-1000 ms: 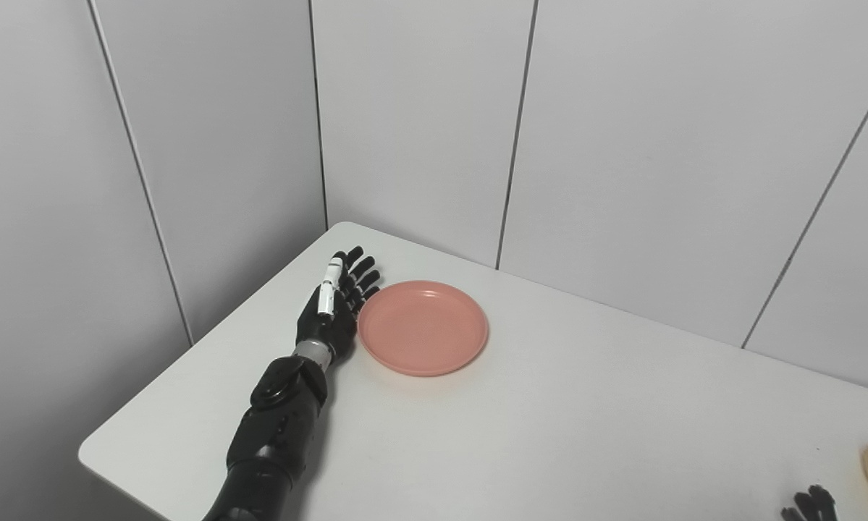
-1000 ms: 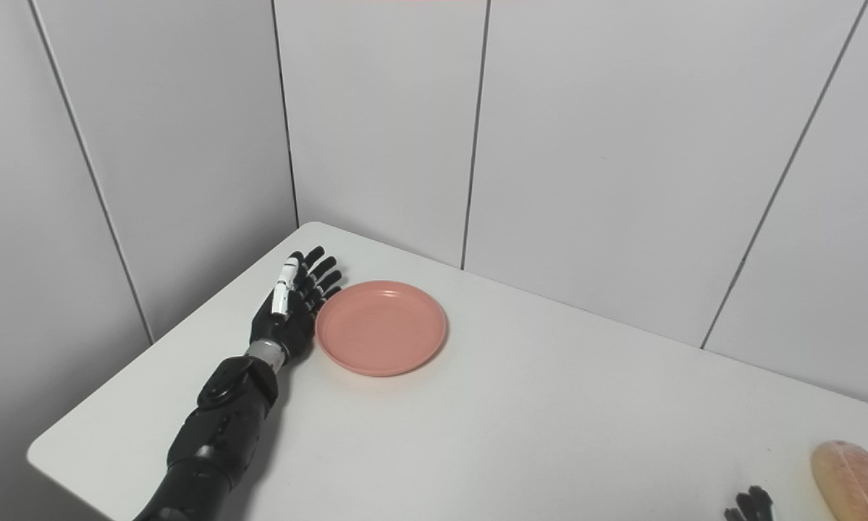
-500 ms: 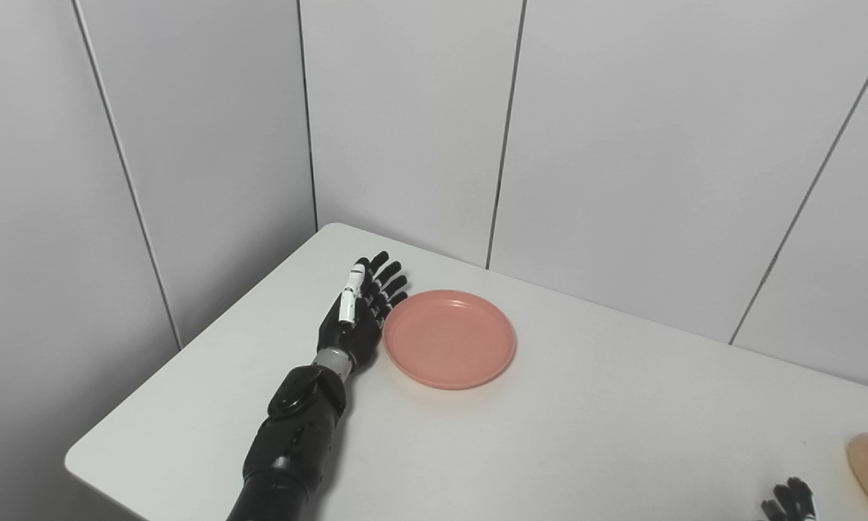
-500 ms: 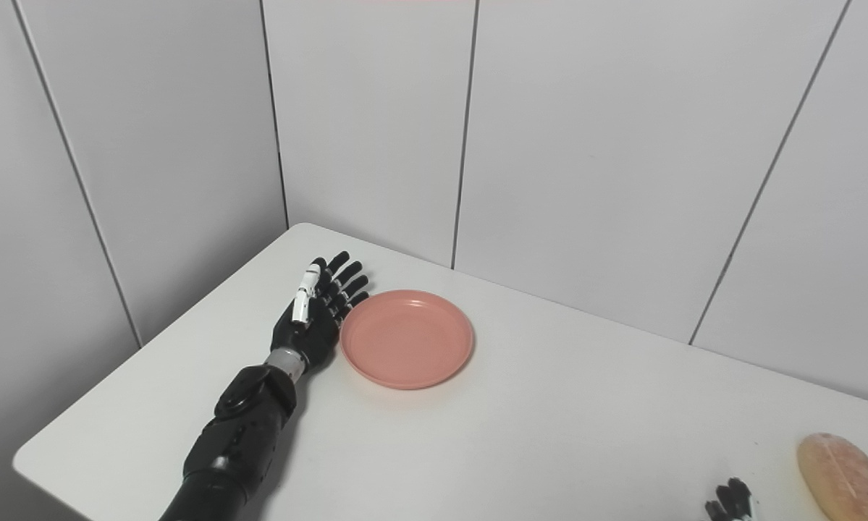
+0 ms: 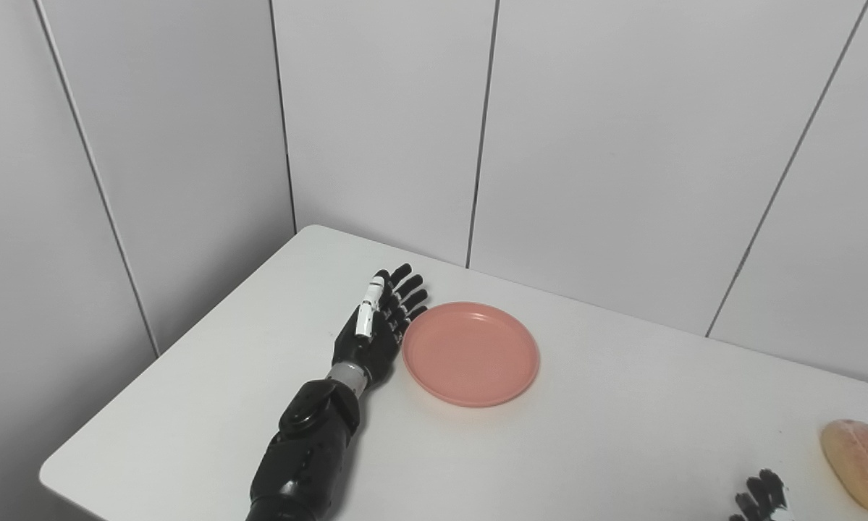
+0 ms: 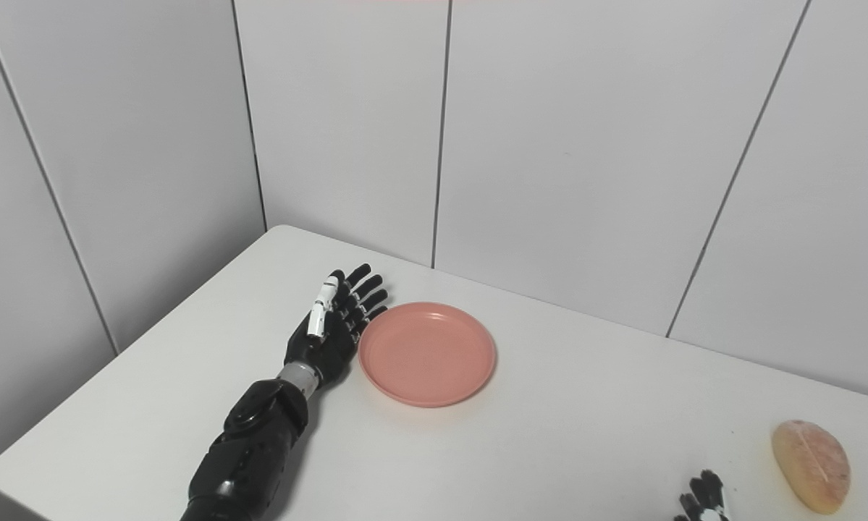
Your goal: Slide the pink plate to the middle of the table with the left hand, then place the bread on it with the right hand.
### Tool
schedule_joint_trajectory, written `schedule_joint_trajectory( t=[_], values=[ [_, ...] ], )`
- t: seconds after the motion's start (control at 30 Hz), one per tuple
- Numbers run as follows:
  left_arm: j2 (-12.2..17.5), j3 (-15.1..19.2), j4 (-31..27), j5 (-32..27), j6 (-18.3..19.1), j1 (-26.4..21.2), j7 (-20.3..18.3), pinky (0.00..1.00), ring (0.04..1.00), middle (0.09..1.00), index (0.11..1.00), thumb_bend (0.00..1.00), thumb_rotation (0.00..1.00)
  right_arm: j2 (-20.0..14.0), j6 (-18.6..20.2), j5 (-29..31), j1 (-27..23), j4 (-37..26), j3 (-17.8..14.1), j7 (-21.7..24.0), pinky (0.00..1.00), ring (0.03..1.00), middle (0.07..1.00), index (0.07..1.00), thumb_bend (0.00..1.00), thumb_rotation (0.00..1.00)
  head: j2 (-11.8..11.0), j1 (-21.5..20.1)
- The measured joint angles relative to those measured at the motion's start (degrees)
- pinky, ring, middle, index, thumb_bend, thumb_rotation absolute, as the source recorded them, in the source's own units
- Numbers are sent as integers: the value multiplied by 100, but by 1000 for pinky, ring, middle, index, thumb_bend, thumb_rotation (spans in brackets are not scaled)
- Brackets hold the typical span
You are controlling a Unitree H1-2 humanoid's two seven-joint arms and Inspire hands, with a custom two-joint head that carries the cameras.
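left hand [image 5: 376, 329] flat, fingers spread, grasping nothing, edge against plate [image 5: 471, 353]. right hand [image 6: 701, 501]: state cannot be determined. risk: plate slips off the fingers, stopping short of bread [image 6: 810, 464].

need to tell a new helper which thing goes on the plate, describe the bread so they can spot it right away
On the white table, look to the near right corner, far from the pink plate. The bread lies there, just right of the right hand. It is the only tan, oval loaf, with a pale seam along its top.
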Motion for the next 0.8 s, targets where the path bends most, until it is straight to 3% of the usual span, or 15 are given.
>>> schedule_joint_trajectory(
  t=[0.27, 0.57, 0.8],
  values=[
    [-88, -283, -6, 30, 0, -2, -124, 921, 912, 915, 898, 311, 1000, 24, 45, -111, 32, -78, 49, -46, 1000, 1000, 1000, 1000, 190, 1000, 106, -247],
    [-531, -505, -306, 27, 207, 71, -139, 913, 911, 912, 897, 321, 1000, 90, 229, -177, 107, -258, 122, -97, 1000, 1000, 1000, 1000, 209, 1000, 246, -581],
    [-787, -783, -853, 129, 376, 389, -140, 900, 899, 900, 885, 336, 1000, 191, 258, -269, 107, -278, 135, -197, 1000, 1000, 1000, 1000, 218, 1000, 361, -835]
  ],
)
